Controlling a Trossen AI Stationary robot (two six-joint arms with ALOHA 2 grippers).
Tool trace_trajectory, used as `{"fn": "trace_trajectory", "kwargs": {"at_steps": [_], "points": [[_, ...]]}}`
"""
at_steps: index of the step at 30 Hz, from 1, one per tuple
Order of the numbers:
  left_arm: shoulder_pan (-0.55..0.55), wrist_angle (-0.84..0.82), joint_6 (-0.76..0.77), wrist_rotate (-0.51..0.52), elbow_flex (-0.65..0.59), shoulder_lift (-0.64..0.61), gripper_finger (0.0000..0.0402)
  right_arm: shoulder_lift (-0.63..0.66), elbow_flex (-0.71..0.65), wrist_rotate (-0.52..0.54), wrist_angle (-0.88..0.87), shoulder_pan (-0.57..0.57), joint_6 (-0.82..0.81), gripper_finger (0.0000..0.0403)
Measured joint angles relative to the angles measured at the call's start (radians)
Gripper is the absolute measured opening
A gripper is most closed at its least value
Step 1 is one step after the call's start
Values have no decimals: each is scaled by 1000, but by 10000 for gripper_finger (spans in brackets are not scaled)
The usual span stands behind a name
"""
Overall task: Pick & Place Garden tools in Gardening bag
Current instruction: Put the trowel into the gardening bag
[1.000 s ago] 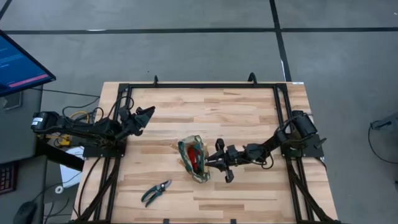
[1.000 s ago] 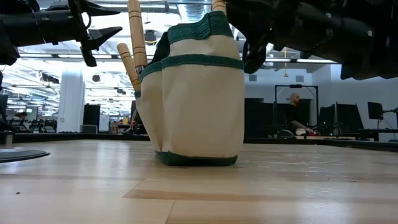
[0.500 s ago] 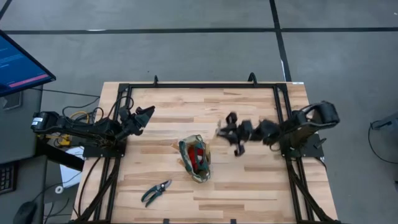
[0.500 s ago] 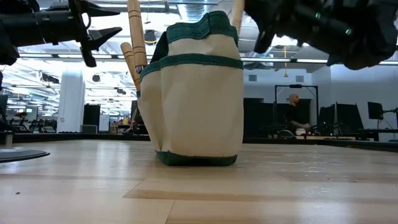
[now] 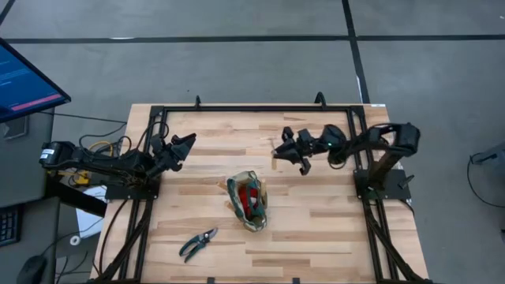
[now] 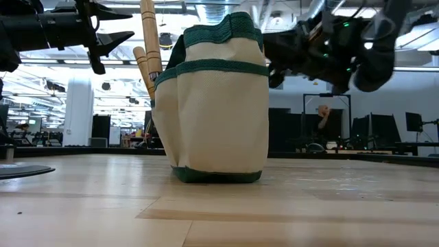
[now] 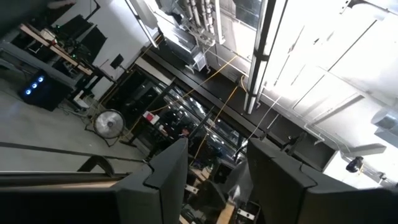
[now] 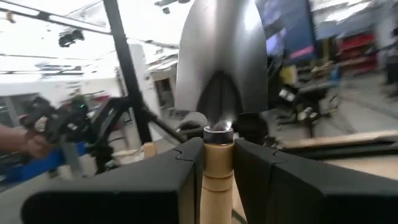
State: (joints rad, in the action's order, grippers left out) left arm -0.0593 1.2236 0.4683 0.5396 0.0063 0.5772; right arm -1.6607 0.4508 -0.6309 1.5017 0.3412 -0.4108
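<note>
The gardening bag (image 5: pixel 247 201) stands upright on its base at mid-table; something red (image 5: pixel 250 196) lies inside it, and two wooden handles (image 6: pixel 147 41) stick up out of its left side. Dark-handled pruning shears (image 5: pixel 198 244) lie flat near the table's front edge. My right gripper (image 5: pixel 290 148) hovers beyond the bag toward the far right, shut on a silver-bladed trowel (image 8: pixel 221 62). My left gripper (image 5: pixel 181 147) waits open at the far left, above the table, with nothing between its fingers (image 7: pixel 165 180). My right gripper pinches the trowel's wooden handle (image 8: pixel 217 163) just behind the metal collar, between its two fingers (image 8: pixel 186 171). The trowel stands crosswise to the fingers, with its blade sticking up above them. It is lifted clear of the table, roughly upright.
A black rail frame (image 5: pixel 256 109) borders the wooden table. A monitor (image 5: pixel 24 79) stands off the table's left side. A person (image 6: pixel 322 120) shows far behind in the room. Bare board lies right of the bag (image 5: pixel 323 221).
My right gripper, still shut on the trowel, has swung away from the bag's right side toward the table's far edge and risen a little. The bag, the shears and the left arm have stayed put.
</note>
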Motion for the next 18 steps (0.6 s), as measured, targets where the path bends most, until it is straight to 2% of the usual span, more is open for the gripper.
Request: {"fn": "trace_trajectory", "kwargs": {"at_steps": [11, 18], "points": [[0, 0, 0, 0, 0, 0, 166, -253, 245, -176, 67, -42, -94, 56], [0, 0, 0, 0, 0, 0, 166, -290, 289, -211, 67, -61, -96, 56]]}}
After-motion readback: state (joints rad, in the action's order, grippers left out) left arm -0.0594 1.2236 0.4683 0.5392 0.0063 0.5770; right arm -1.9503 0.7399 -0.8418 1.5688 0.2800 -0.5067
